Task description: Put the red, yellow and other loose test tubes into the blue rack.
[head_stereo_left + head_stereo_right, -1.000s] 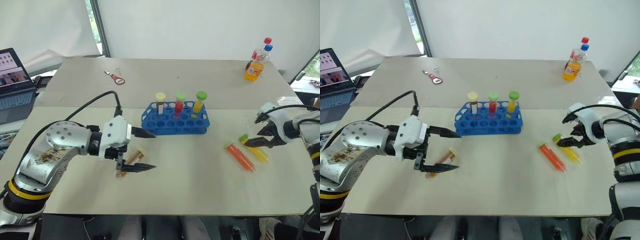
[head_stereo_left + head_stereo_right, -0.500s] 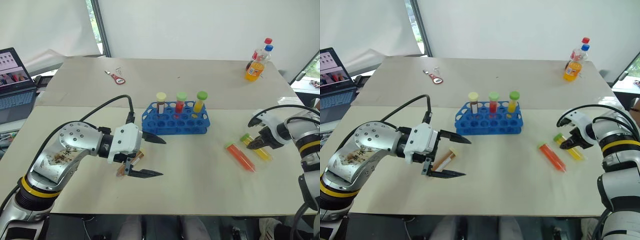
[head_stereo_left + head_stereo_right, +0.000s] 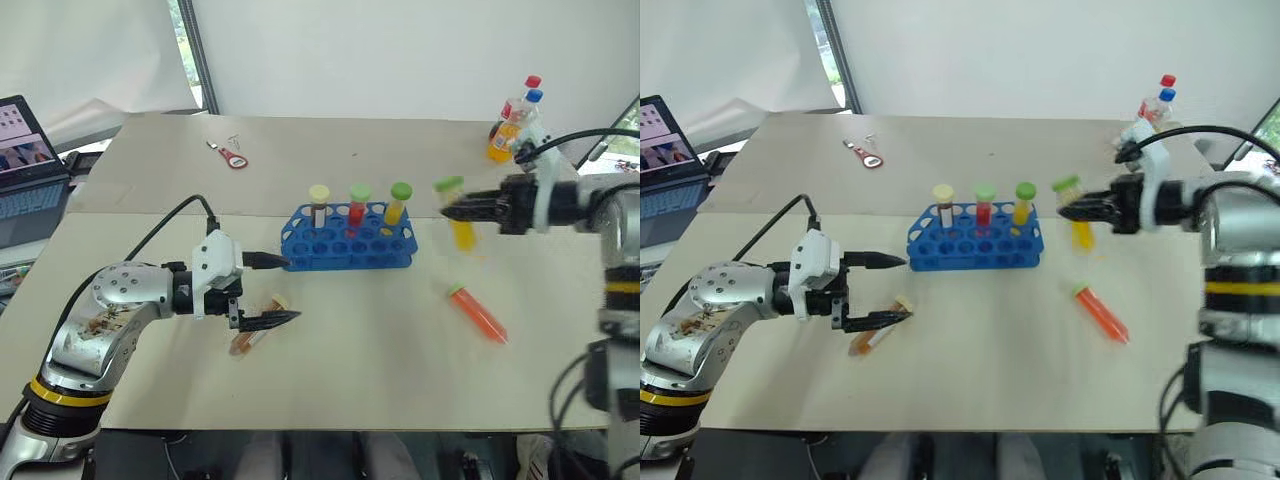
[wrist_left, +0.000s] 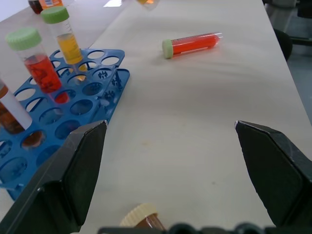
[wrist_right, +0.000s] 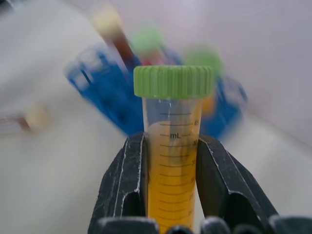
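Three tubes stand in the rack (image 3: 349, 245), the right pincer (image 3: 450, 209) carries the yellow tube (image 3: 456, 212) upright beside it, the left pincer (image 3: 281, 290) hangs spread over the brown tube (image 3: 256, 326), and the red tube (image 3: 478, 312) lies untouched on the surface (image 3: 380, 360).

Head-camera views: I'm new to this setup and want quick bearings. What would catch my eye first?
The right pincer holds a yellow test tube upright in the air, just right of the blue rack at the table's middle, where three capped tubes already stand. At front left, the open left pincer straddles a brown tube lying flat. An orange-red tube lies alone toward the front right.
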Motion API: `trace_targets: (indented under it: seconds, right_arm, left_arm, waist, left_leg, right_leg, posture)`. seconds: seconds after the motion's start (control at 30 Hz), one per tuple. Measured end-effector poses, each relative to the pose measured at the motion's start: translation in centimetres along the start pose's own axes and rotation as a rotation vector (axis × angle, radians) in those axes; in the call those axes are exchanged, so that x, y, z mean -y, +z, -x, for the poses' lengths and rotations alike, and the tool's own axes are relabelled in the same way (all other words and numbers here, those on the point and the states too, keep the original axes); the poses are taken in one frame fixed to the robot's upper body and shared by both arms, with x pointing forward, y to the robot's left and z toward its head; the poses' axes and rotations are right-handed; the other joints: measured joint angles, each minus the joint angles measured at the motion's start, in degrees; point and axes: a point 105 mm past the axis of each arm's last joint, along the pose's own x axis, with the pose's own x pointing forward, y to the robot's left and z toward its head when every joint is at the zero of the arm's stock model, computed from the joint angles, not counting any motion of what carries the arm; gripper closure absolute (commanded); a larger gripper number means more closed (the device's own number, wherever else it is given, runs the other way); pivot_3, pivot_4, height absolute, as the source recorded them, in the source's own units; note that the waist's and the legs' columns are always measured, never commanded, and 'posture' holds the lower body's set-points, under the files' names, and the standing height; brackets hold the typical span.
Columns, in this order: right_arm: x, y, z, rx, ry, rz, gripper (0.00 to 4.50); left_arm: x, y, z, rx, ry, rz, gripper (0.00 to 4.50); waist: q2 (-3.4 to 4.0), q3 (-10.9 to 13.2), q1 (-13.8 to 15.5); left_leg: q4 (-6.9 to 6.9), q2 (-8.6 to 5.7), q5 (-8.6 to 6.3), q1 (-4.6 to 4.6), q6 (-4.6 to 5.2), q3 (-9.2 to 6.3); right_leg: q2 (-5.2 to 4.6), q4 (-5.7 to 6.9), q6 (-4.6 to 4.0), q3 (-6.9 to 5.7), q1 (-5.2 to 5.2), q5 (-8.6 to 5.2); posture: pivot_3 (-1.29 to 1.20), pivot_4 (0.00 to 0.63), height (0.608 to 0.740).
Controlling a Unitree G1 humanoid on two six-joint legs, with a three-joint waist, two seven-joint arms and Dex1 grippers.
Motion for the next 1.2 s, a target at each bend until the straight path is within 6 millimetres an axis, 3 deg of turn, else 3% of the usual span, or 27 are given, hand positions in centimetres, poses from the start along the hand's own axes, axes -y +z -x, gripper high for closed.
trace_targets:
  seconds: [0.13, 0.33, 0.5, 0.83, 1.2]
  right_arm:
    - [-0.9, -2.0, -2.4, 0.15, -0.114, 0.045, 3.52]
    - [0.0, -1.4, -3.2, 0.265, -0.263, 0.15, 3.52]
    - [1.0, -4.0, -4.1, 0.227, -0.313, 0.14, 3.52]
    - [1.2, -4.1, -4.8, 0.265, -0.354, 0.168, 3.54]
    - [0.2, -4.6, -5.9, 0.271, -0.367, 0.192, 3.54]
  left_arm:
    - [-0.3, 0.1, -0.1, 0.018, 0.032, 0.01, 0.0]
    - [-0.3, 0.3, -0.3, 0.019, 0.04, 0.013, 0.0]
    - [-0.3, 0.4, -0.3, 0.015, 0.042, 0.021, 0.0]
    - [-0.1, 0.0, -0.4, 0.022, 0.046, 0.034, 0.0]
    - [-0.1, 0.2, -0.7, 0.055, 0.064, 0.027, 0.0]
  waist:
    - [0.03, 0.0, 0.7]
    - [0.04, 0.0, 0.2]
    - [0.04, 0.0, -0.5]
    - [0.04, 0.0, -0.6]
    - [0.04, 0.0, -0.7]
  left_leg:
    - [0.16, -0.12, 0.02, -0.1, -0.03, 0.07]
    - [0.11, -0.06, 0.02, 0.06, -0.04, 0.14]
    - [0.03, -0.06, 0.03, 0.05, -0.04, 0.16]
    - [0.01, -0.05, 0.03, 0.1, -0.04, 0.14]
    - [0.01, -0.04, 0.03, 0.12, -0.04, 0.12]
  right_leg:
    - [-0.08, 0.01, 0.13, 0.05, -0.01, 0.08]
    - [0.03, 0.01, 0.08, 0.06, 0.02, 0.09]
    - [0.03, -0.01, 0.06, 0.07, 0.0, 0.08]
    - [0.02, -0.01, 0.06, 0.09, 0.03, 0.08]
    - [0.02, 0.0, 0.06, 0.1, 0.03, 0.08]
  posture:
    - [0.0, 0.15, 0.733]
    - [0.0, 0.15, 0.733]
    - [0.0, 0.15, 0.733]
    - [0.0, 0.15, 0.733]
    - [0.0, 0.15, 0.733]
